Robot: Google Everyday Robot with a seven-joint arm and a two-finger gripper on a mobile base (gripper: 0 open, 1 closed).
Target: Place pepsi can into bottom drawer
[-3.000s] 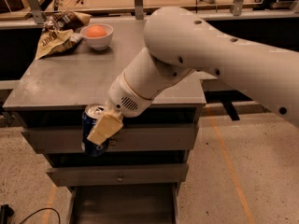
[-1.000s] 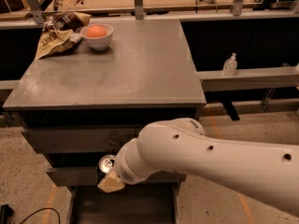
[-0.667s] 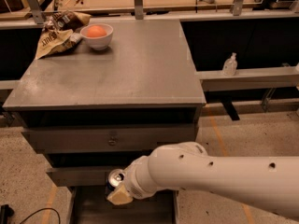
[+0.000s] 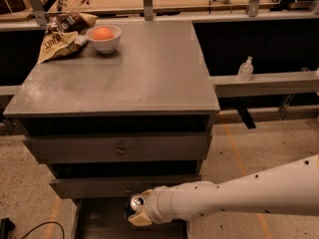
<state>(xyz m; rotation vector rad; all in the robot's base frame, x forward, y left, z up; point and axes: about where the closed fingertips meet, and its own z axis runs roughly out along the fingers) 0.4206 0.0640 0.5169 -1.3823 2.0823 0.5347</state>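
Observation:
The pepsi can (image 4: 135, 201) shows only its silver top and a bit of dark side, held low in front of the cabinet. My gripper (image 4: 136, 214) is shut on it, with a tan finger (image 4: 141, 219) below the can. The white arm reaches in from the right. The bottom drawer (image 4: 99, 223) is pulled open at the foot of the cabinet, its dark interior showing, and the can is over its middle, just inside the opening.
Two grey drawers (image 4: 119, 148) with knobs are shut above. On the cabinet top (image 4: 129, 68) stand a white bowl with an orange fruit (image 4: 103, 36) and a crumpled snack bag (image 4: 57, 36). A small bottle (image 4: 245, 69) sits on a shelf at right. A black cable (image 4: 30, 229) lies on the floor at left.
My gripper has carried the can down from beside the upper drawers to the open bottom drawer, moving lower and slightly right.

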